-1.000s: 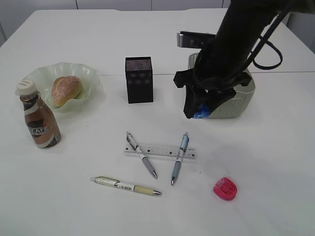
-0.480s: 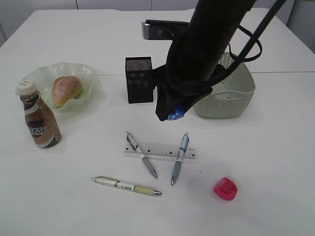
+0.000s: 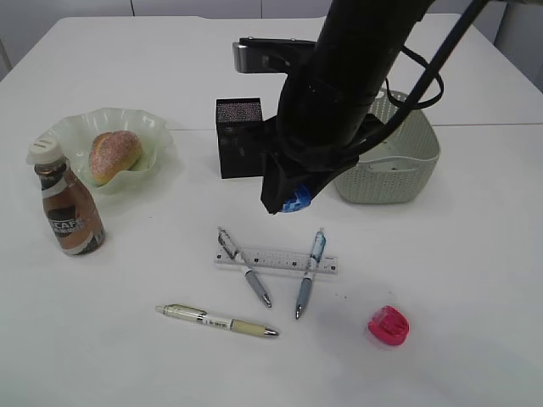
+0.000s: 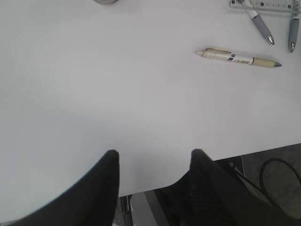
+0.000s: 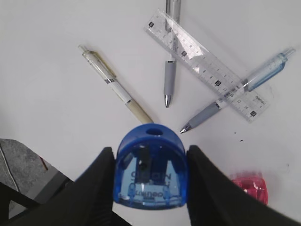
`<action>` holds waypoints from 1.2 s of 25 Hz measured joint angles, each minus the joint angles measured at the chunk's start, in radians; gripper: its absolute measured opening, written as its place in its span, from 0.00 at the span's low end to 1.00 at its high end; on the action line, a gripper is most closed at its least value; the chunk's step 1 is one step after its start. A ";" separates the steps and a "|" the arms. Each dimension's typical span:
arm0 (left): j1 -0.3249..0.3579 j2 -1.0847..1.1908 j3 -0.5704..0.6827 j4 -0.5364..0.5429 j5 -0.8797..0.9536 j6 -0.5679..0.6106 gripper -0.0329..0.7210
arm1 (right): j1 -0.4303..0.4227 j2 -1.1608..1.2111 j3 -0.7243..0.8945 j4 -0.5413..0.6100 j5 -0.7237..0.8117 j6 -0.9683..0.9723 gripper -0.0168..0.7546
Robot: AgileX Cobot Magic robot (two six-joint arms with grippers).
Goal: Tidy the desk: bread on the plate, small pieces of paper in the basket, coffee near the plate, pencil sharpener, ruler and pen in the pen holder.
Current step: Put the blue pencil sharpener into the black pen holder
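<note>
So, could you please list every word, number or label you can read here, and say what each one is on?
"CAF": on the label of the coffee; the rest of the label is blurred.
Scale numerals and a small word on the ruler: too small to read.
Moulded lettering on the blue pencil sharpener: blurred.
Dark printed band on the cream pen: unreadable.

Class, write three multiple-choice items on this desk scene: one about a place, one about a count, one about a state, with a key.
1. Where is the bread?
A. in the basket
B. on the plate
C. beside the ruler

2. How many pens lie on the desk?
A. one
B. five
C. three

3. What is the right gripper doing?
A. holding a blue pencil sharpener
B. open, empty
C. holding a pen

Key: B, it sits in the green dish; C, two cross the ruler, one lies apart; A, the sharpener sits between the fingers.
</note>
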 joint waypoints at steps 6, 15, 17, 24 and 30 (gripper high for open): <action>0.000 0.000 0.000 -0.002 0.000 0.000 0.51 | 0.000 0.000 0.000 0.000 0.002 0.000 0.42; 0.000 0.000 0.000 -0.002 0.002 0.000 0.51 | 0.000 0.000 0.000 -0.006 -0.112 -0.009 0.42; 0.000 0.000 0.000 -0.002 0.004 0.000 0.51 | 0.000 0.000 0.000 -0.006 -0.169 -0.013 0.42; 0.000 0.000 0.000 -0.002 0.004 0.000 0.51 | 0.000 0.000 0.000 -0.069 -0.420 -0.037 0.42; 0.000 0.000 0.000 -0.002 0.004 0.000 0.51 | 0.000 0.027 0.000 -0.120 -0.625 -0.039 0.42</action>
